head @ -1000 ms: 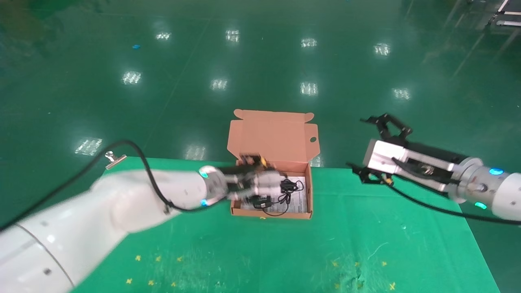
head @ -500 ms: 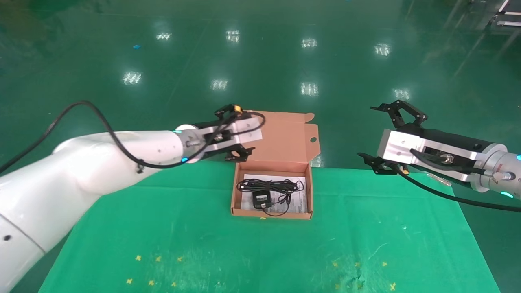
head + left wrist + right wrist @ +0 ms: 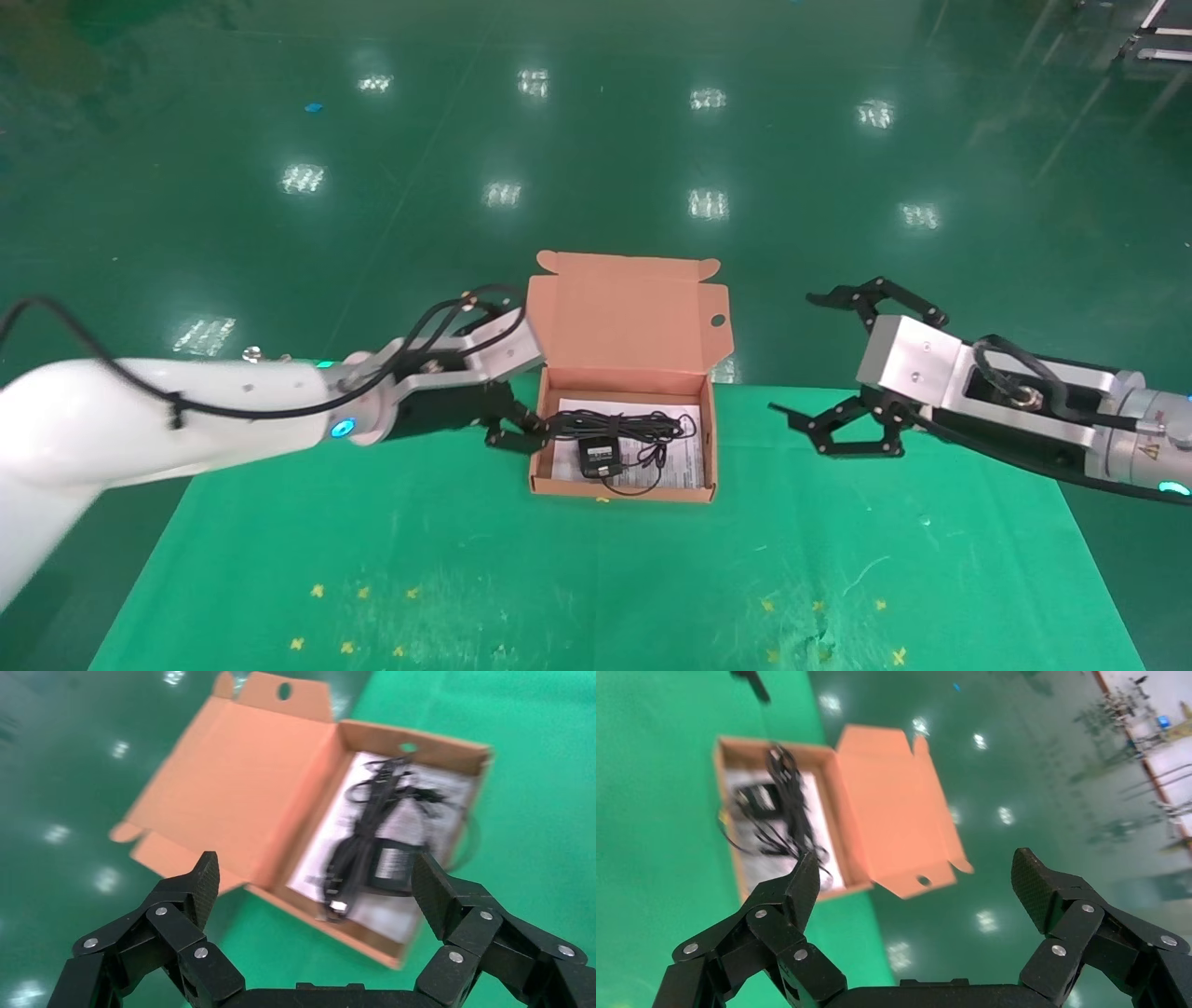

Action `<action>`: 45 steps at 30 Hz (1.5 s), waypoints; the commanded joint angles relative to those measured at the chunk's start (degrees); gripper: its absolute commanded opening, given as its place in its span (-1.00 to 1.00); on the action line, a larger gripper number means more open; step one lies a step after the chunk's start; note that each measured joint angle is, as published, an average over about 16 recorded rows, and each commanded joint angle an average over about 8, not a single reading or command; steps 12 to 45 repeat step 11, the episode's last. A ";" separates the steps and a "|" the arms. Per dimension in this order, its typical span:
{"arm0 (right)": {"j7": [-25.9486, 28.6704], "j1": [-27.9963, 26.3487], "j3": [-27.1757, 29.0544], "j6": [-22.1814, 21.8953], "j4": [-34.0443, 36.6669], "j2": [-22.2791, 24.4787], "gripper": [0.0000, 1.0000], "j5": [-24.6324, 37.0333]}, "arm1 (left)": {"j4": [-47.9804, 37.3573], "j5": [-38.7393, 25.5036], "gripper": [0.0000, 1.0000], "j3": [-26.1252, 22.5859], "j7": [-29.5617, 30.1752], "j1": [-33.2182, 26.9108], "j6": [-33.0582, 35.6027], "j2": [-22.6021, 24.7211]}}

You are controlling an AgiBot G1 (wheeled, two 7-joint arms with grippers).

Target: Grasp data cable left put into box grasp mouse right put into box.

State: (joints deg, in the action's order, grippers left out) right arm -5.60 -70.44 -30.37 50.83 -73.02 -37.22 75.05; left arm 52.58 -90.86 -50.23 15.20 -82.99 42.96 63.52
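The salmon-orange box (image 3: pixel 535 457) stands open at the table's far middle, its lid (image 3: pixel 624 312) upright behind. Inside, on the white sheet, lie the black tied data cable (image 3: pixel 622 426) and the black mouse (image 3: pixel 599 456), label up, with its thin cord. My left gripper (image 3: pixel 518 419) is open and empty just left of the box. My right gripper (image 3: pixel 792 354) is open and empty, raised to the right of the box. The left wrist view shows the box (image 3: pixel 415 748), cable (image 3: pixel 365 839) and mouse (image 3: pixel 393 864). The right wrist view shows the box (image 3: pixel 772 745) and cable (image 3: pixel 789 804).
The green table cloth (image 3: pixel 596 578) stretches in front of the box, with small yellow marks near the front. Its far edge runs just behind the box, and the glossy green floor (image 3: pixel 596 140) lies beyond.
My left gripper has left the inside of the box, swung up beside the lid, then drawn back toward me to the box's left side. My right gripper has risen slightly, a little toward the box.
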 commanded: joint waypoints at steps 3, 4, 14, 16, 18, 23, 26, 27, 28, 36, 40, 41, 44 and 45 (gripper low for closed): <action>1.38 0.75 1.21 2.95 -0.05 0.19 1.00 -2.81 | 1.80 4.21 1.00 2.94 -0.38 1.84 3.67 -2.45; 1.73 0.94 1.52 3.69 -0.06 0.23 1.00 -3.51 | 2.26 5.27 1.00 3.68 -0.48 2.30 4.59 -3.06; 3.63 1.97 3.19 7.75 -0.12 0.49 1.00 -7.38 | 4.74 11.07 1.00 7.72 -1.01 4.84 9.65 -6.44; 3.63 1.97 3.19 7.75 -0.12 0.49 1.00 -7.38 | 4.74 11.07 1.00 7.72 -1.01 4.84 9.65 -6.44; 3.63 1.97 3.19 7.75 -0.12 0.49 1.00 -7.38 | 4.74 11.07 1.00 7.72 -1.01 4.84 9.65 -6.44; 3.63 1.97 3.19 7.75 -0.12 0.49 1.00 -7.38 | 4.74 11.07 1.00 7.72 -1.01 4.84 9.65 -6.44; 3.63 1.97 3.19 7.75 -0.12 0.49 1.00 -7.38 | 4.74 11.07 1.00 7.72 -1.01 4.84 9.65 -6.44; 3.63 1.97 3.19 7.75 -0.12 0.49 1.00 -7.38 | 4.74 11.07 1.00 7.72 -1.01 4.84 9.65 -6.44; 3.63 1.97 3.19 7.75 -0.12 0.49 1.00 -7.38 | 4.74 11.07 1.00 7.72 -1.01 4.84 9.65 -6.44; 3.63 1.97 3.19 7.75 -0.12 0.49 1.00 -7.38 | 4.74 11.07 1.00 7.72 -1.01 4.84 9.65 -6.44; 3.63 1.97 3.19 7.75 -0.12 0.49 1.00 -7.38 | 4.74 11.07 1.00 7.72 -1.01 4.84 9.65 -6.44; 3.63 1.97 3.19 7.75 -0.12 0.49 1.00 -7.38 | 4.74 11.07 1.00 7.72 -1.01 4.84 9.65 -6.44; 3.63 1.97 3.19 7.75 -0.12 0.49 1.00 -7.38 | 4.74 11.07 1.00 7.72 -1.01 4.84 9.65 -6.44; 3.63 1.97 3.19 7.75 -0.12 0.49 1.00 -7.38 | 4.74 11.07 1.00 7.72 -1.01 4.84 9.65 -6.44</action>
